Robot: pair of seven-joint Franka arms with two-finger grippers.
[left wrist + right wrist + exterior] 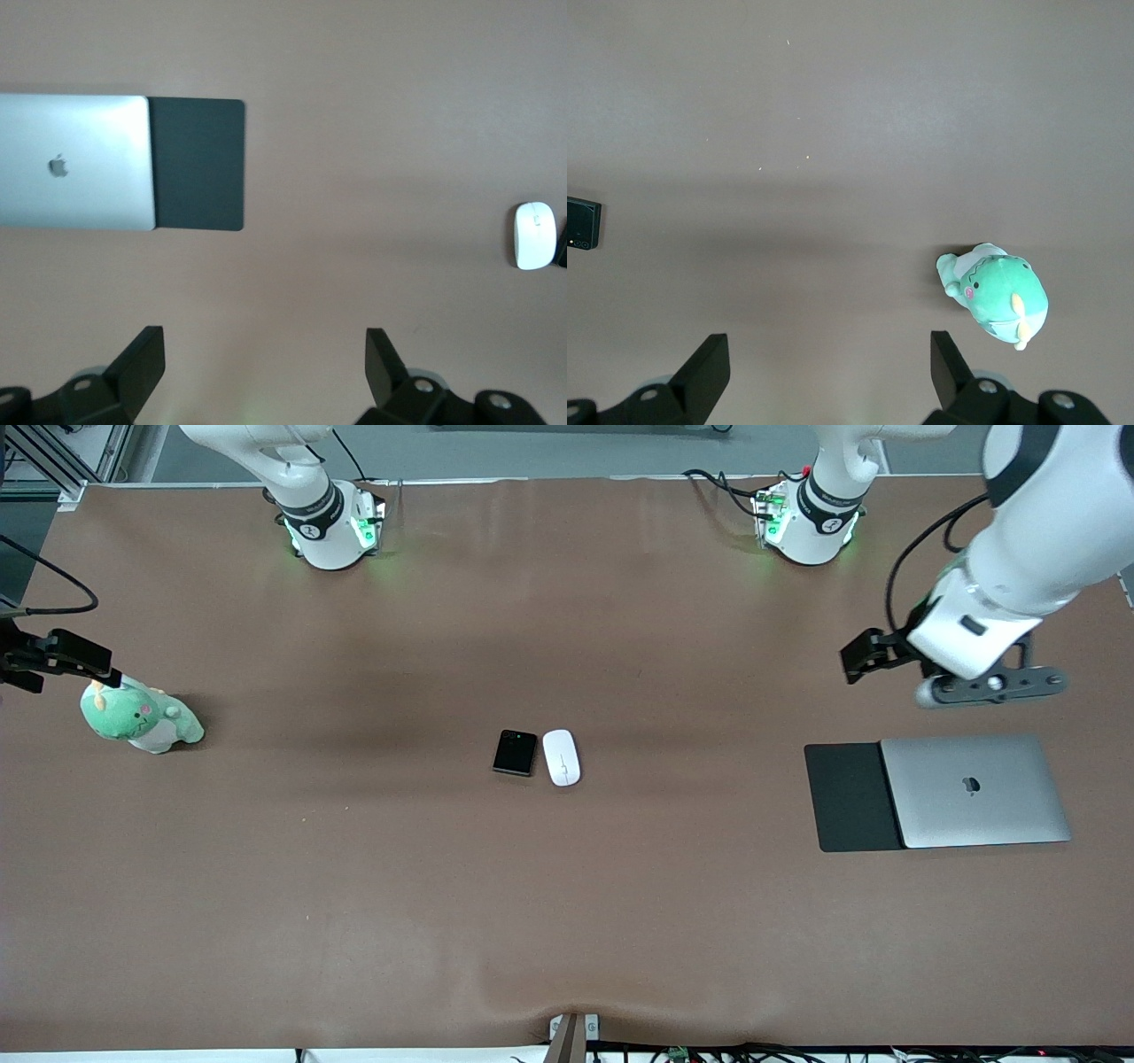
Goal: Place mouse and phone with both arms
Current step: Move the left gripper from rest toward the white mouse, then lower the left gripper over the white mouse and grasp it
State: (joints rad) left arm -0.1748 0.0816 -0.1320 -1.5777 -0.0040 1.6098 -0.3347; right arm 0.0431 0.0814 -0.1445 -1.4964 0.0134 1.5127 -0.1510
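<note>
From the front, the phone (515, 753) and the mouse (562, 757) lie side by side at the middle of the counter (354, 886), the mouse toward my left arm's end. My left hand (864, 657) hangs over bare counter near the laptop (974, 790) and black pad (846, 797); my right hand (53, 660) hangs over the green plush (140, 716).

My left wrist view shows my fingers (142, 367) spread, holding nothing.

My right wrist view shows these fingers (704, 372) spread too, empty, plush and phone below.
</note>
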